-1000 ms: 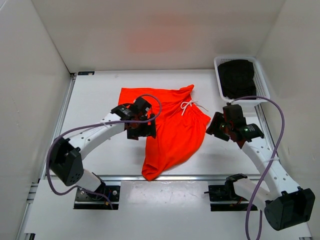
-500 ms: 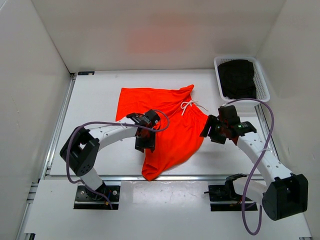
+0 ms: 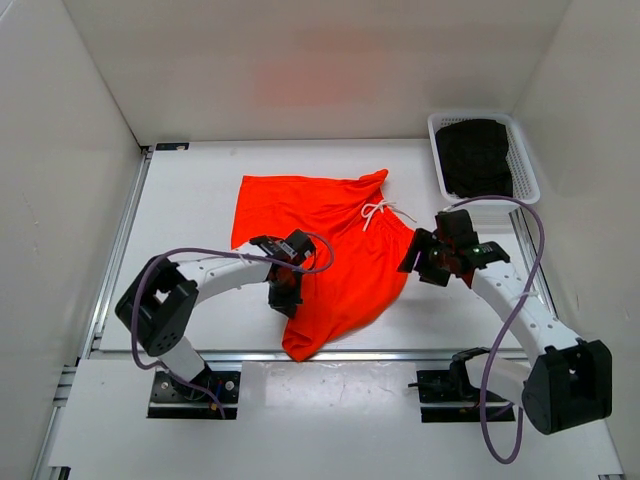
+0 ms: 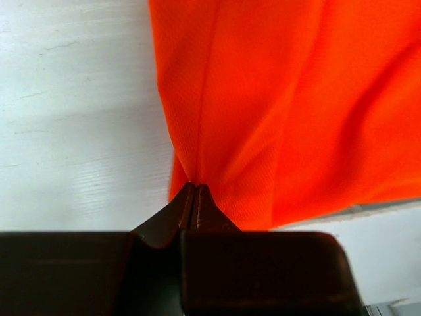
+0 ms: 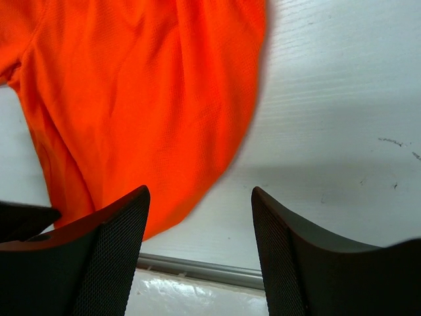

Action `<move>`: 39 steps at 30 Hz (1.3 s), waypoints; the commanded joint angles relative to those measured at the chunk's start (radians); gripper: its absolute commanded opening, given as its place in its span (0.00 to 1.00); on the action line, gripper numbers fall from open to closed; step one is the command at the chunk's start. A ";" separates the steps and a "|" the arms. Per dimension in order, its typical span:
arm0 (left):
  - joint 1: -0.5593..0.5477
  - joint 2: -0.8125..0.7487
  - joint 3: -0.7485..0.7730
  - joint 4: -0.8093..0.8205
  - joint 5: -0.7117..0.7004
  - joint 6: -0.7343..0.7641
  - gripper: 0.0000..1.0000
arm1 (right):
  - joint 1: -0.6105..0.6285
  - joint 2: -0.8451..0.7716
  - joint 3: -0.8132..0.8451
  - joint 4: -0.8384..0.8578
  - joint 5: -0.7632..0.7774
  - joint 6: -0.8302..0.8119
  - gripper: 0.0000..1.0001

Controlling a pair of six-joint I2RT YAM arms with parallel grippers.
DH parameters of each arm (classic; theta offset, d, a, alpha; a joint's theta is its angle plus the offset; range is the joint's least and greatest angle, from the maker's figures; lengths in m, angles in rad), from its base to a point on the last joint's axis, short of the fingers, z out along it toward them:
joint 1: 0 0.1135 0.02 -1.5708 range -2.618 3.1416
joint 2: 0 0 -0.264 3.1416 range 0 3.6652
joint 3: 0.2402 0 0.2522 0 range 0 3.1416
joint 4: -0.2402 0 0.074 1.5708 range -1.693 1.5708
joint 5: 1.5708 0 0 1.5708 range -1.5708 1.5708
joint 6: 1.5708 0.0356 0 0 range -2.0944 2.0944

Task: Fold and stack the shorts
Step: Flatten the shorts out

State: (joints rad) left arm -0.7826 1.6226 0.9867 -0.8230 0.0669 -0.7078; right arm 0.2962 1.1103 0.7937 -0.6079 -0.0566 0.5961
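1. Shorts [image 3: 345, 250] on the table [image 3: 185, 230], midway between both arms, spread loosely and not yet folded, with the near tip reaching the table's front edge.
2. Left claw [image 4: 195, 189] pinched shut on the left edge of the shorts, with cloth puckering into the closed tips. Likely a hold for carrying that side across into a fold.
3. Right claw [image 5: 199, 194] spread wide and gripping nothing, poised just above the right edge of the shorts with bare table between its fingers. Probably lined up to take the opposite side and keep the cloth taut.
4. Drawstring [image 3: 378, 212] lying toward the far right. Waist therefore seemingly pointing far-right, leg end pointing near, toward the arm bases.
5. Long axis running far to near, leaning a little left at the near end. Widest across the far part, narrowing to the near tip.
6. Basket [image 3: 528, 175] in the far right corner, holding something dark, well apart from the shorts. Perhaps the stacking place, though hard to tell.
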 commanded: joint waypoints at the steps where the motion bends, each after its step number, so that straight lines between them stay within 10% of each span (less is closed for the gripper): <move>1: 0.017 -0.096 0.004 0.006 0.039 0.014 0.10 | -0.011 0.040 -0.021 0.065 -0.034 0.002 0.68; 13: 0.380 -0.234 0.113 -0.162 -0.098 0.139 0.10 | -0.069 0.301 0.042 0.214 -0.032 0.011 0.70; 25: 0.629 -0.003 0.213 -0.096 -0.079 0.163 0.10 | -0.080 0.525 0.190 0.267 -0.032 0.042 0.61; 30: 0.674 0.117 0.355 -0.096 -0.070 0.183 0.10 | -0.080 0.606 0.239 0.278 -0.032 0.073 0.41; 34: 0.712 0.229 0.522 -0.126 -0.061 0.192 0.10 | -0.080 0.583 0.230 0.269 -0.006 0.108 0.01; 36: 0.721 0.299 0.628 -0.163 -0.079 0.203 0.10 | -0.071 0.533 0.185 0.269 0.004 0.136 0.01; 39: 0.721 0.397 0.754 -0.220 -0.067 0.243 0.40 | -0.025 0.467 0.156 0.231 0.047 0.175 0.01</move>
State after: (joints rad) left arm -0.0689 1.9839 1.6375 -0.9836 -0.0006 -0.5060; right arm 0.2371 1.6672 0.9703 -0.3477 -0.0586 0.7208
